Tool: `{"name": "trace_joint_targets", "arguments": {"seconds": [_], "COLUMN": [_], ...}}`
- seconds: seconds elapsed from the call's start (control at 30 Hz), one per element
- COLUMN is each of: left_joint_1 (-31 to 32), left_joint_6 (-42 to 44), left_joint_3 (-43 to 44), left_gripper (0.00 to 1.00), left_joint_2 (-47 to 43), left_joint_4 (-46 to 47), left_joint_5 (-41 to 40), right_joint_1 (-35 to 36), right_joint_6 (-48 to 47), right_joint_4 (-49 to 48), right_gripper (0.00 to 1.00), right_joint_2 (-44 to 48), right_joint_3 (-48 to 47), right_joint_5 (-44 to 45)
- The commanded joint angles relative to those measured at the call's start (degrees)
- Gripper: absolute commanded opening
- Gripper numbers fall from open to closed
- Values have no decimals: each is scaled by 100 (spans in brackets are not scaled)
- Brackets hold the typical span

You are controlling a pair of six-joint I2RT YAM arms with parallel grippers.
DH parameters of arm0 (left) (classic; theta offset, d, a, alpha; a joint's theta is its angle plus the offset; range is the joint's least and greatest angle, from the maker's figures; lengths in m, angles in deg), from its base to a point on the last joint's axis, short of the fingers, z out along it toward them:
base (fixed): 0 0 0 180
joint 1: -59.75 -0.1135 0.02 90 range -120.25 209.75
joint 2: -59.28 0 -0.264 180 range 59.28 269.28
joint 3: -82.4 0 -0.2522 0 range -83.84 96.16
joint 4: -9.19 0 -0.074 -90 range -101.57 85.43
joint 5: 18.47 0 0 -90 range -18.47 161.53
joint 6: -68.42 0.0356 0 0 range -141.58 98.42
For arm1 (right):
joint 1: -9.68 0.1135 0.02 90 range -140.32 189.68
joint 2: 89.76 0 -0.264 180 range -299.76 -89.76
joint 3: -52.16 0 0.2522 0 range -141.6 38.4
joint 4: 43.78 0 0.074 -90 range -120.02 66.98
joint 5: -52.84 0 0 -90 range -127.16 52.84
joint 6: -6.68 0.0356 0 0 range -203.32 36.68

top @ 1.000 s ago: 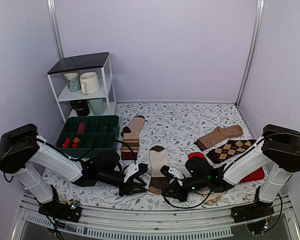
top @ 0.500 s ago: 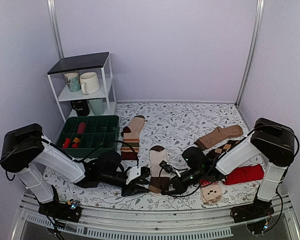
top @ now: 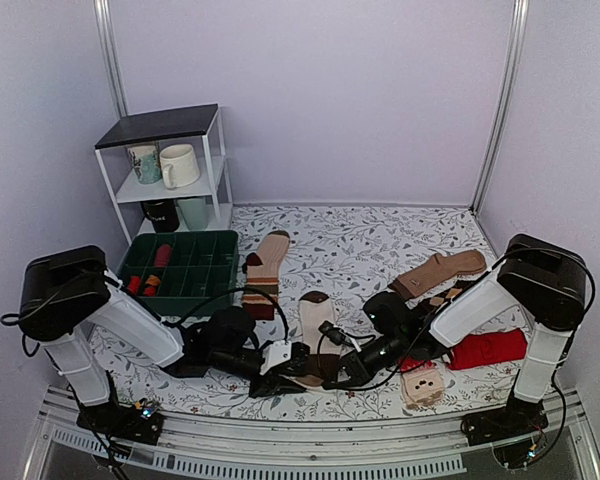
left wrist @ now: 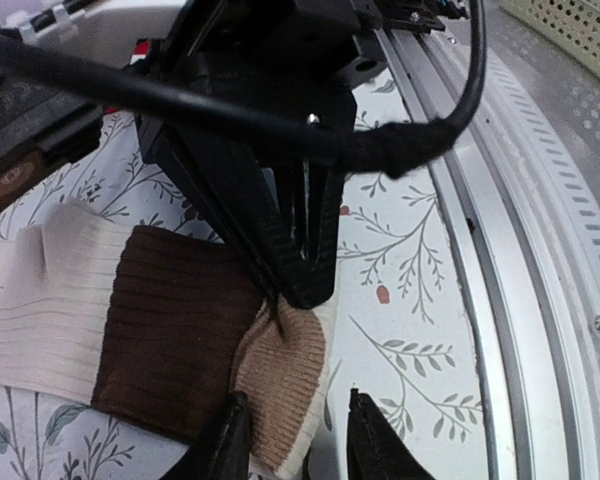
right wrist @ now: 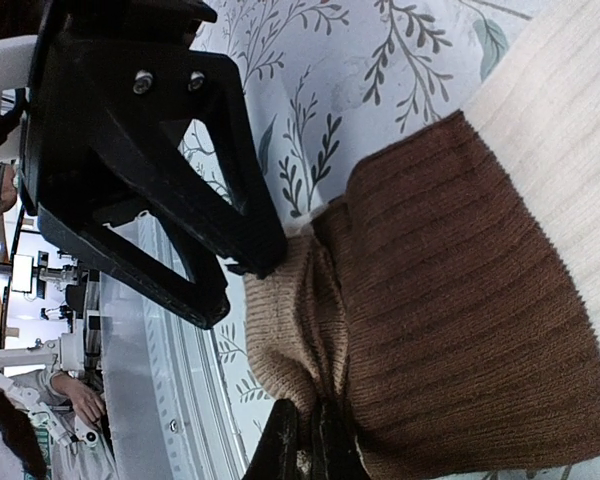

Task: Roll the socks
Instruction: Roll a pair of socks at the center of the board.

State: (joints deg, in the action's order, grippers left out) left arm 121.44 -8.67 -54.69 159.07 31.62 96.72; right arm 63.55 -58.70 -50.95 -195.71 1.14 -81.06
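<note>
A cream-white sock (top: 317, 318) with a dark brown cuff and band lies lengthwise at the table's front middle, its tan toe (left wrist: 285, 385) toward the front rail. My right gripper (right wrist: 305, 442) is shut on a bunched fold of the tan toe (right wrist: 290, 330), next to the brown band (right wrist: 460, 300). My left gripper (left wrist: 298, 450) is open, its two fingers either side of the toe's end, one over the sock and one over the cloth. In the top view the left gripper (top: 290, 372) and right gripper (top: 332, 372) meet tip to tip at the toe.
A striped tan sock (top: 265, 265) lies behind, and a green tray (top: 180, 265) and a shelf with mugs (top: 170, 165) stand at the back left. On the right are a brown sock (top: 440, 270), an argyle sock (top: 465, 295), a red sock (top: 490, 348) and a small beige bundle (top: 423, 385). The metal front rail (left wrist: 540, 250) runs close by.
My right arm has turned with its gripper still at the toe, uncovering the beige bundle. My left gripper has slid right to the toe and its jaws stand a little wider.
</note>
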Motion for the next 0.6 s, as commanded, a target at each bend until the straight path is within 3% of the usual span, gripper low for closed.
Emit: {"name": "trace_joint_targets", "arguments": {"seconds": [0.0,0.23,0.3,0.43,0.57], "left_joint_1": [83,111,111,111,122], "left_joint_6": [82,64,42,-5,-62], "left_joint_3": [125,203,246,392,493], "left_gripper": [35,35,28,3,0], "left_joint_2": [158,321,353,430,399], "left_joint_4": [54,-81,-150,-419,-809], "left_joint_5": [-1,-18,-21,39,132], "right_joint_1": [-31,-41,-35,-43,-48], "right_joint_6": [27,26,25,16,-6], "right_joint_4": [1354,1346,1346,1341,1338], "right_gripper": [0,0,0,1,4], "right_joint_2": [-444,-496,-497,-465,-341], "right_joint_3": [298,282,280,272,239], "right_joint_5": [527,481,466,457,568]}}
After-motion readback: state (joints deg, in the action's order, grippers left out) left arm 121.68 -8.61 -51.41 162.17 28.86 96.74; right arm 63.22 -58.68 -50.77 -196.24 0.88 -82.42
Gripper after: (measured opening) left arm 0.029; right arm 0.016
